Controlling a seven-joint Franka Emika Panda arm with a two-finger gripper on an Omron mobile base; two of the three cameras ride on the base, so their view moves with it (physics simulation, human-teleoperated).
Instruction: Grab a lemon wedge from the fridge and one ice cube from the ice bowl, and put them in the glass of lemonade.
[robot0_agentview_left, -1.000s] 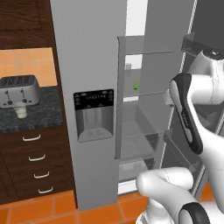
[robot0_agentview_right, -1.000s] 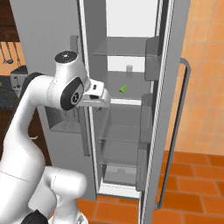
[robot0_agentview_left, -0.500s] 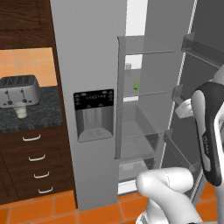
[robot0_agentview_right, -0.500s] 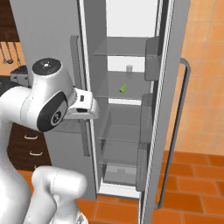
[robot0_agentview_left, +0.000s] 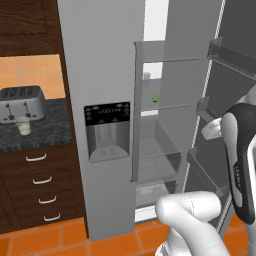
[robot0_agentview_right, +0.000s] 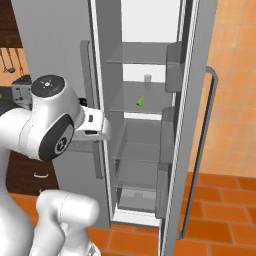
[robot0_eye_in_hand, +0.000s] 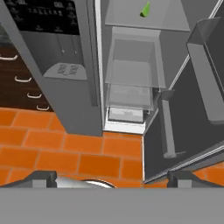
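The grey fridge (robot0_agentview_left: 100, 60) stands with its right door (robot0_agentview_left: 239, 35) swung open. On a middle glass shelf inside lies the small yellow-green lemon wedge (robot0_agentview_left: 155, 98) (robot0_agentview_right: 142, 101), seen at the top of the hand view too (robot0_eye_in_hand: 145, 9). The glass of lemonade (robot0_agentview_left: 23, 128) sits on the dark counter in front of the toaster. My gripper (robot0_eye_in_hand: 112, 178) is open, its fingertips (robot0_eye_in_hand: 41, 177) wide apart with nothing between them, well back from the shelves and high over the floor. The ice bowl is out of view.
A silver toaster (robot0_agentview_left: 22, 104) stands on the counter above wooden drawers (robot0_agentview_left: 40, 187). A small clear glass (robot0_agentview_left: 146, 76) stands on the fridge shelf behind the wedge. The open door's bins (robot0_eye_in_hand: 205, 87) jut out on the right. Orange tiles (robot0_eye_in_hand: 65, 148) cover the floor.
The arm has pulled back from the fridge opening and dropped lower, toward the base. The fridge, wedge and counter things have not moved.
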